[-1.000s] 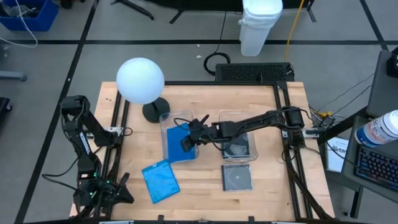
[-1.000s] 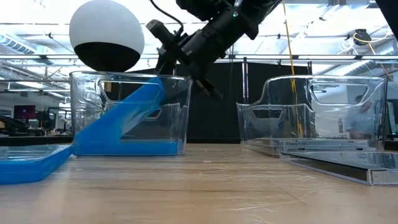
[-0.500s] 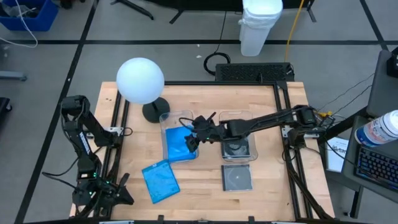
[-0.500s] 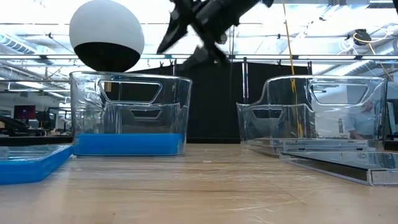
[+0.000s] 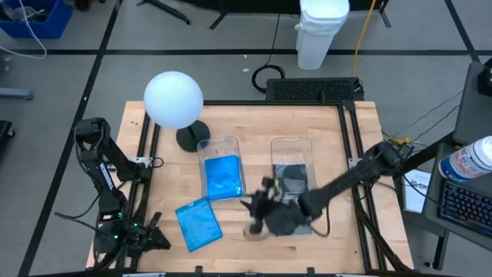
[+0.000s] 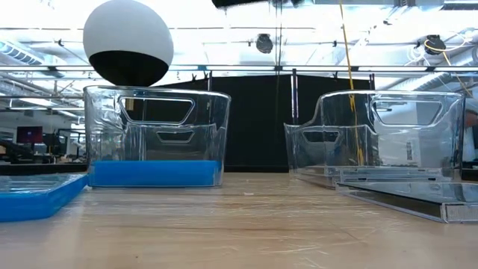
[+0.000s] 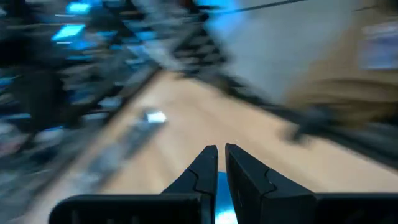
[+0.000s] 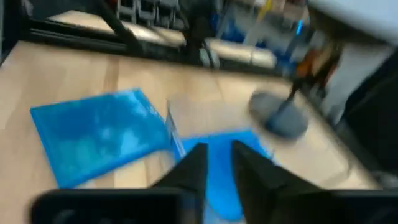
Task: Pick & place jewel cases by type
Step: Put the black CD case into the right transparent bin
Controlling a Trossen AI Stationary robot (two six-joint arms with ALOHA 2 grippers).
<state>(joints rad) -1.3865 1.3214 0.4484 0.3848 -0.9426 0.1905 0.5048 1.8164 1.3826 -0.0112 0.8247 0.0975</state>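
One blue jewel case (image 5: 224, 176) is seen laid flat in the left bin (image 5: 221, 144), while another blue case (image 5: 197, 224), askew near the desk's front edge, remains unsorted. The right hand (image 5: 260, 209), nearly closed and empty, is held above the front edge beside a dark case (image 5: 290, 220); the left hand (image 7: 217, 163) is moving, shut, at the front-left corner.

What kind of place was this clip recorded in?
Probably a robotics lab or workshop: a wooden workbench framed by rails, cables trailing across a taped grey floor, and desks with monitors in the room beyond.
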